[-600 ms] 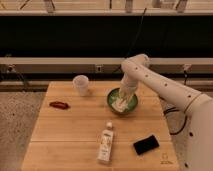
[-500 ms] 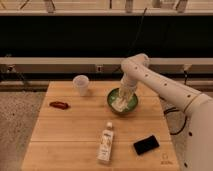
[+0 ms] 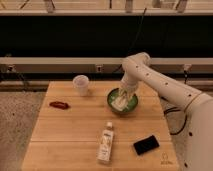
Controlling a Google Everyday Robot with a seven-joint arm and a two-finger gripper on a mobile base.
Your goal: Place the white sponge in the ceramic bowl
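Gripper (image 3: 121, 96), unmoved, stays above the ceramic bowl (image 3: 134, 106) at 1 o'clock on the table (image 3: 65, 135), over the pale white sponge (image 3: 117, 104); its grip cannot be told.

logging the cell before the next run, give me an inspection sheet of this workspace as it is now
surface: wooden table, light planks
job's things: white sponge lies inside the green ceramic bowl, at the back right of the table
clutter: white cup left of the bowl; small red object near the left edge; bottle lying on its side at the front; flat black device to its right
grippers: gripper above the bowl, over the sponge
cables: black cable looping beside the table's right edge
surroundings: speckled floor; pale rail on a dark wall behind
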